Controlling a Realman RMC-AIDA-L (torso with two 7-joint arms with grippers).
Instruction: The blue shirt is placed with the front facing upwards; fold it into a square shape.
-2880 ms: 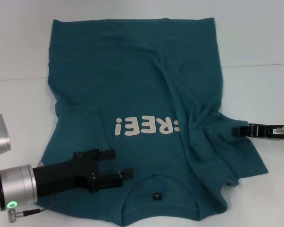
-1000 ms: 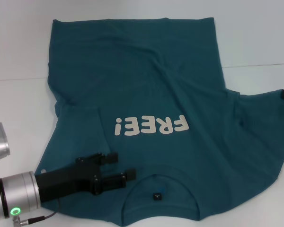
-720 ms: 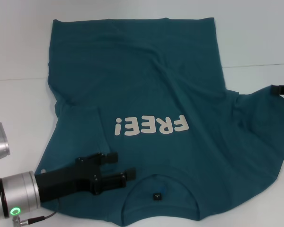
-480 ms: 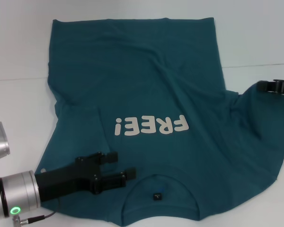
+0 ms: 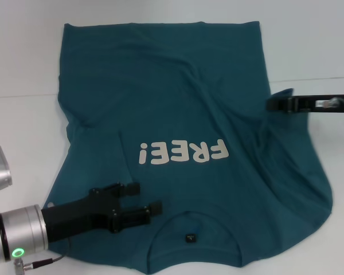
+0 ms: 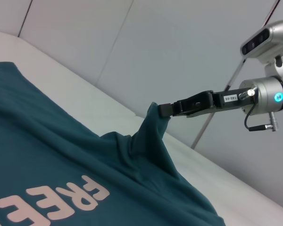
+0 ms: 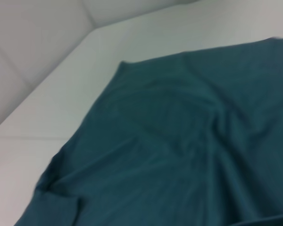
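A large teal-blue cotton shirt [image 5: 178, 114] with cream lettering lies front-up on the white surface [image 5: 23, 69], its collar nearest the robot. The right pincer [image 5: 270, 105] is closed on the shirt's right sleeve, holding it lifted off the surface. The left pincer [image 5: 146, 201] rests beside the collar, fingers parted, gripping nothing.
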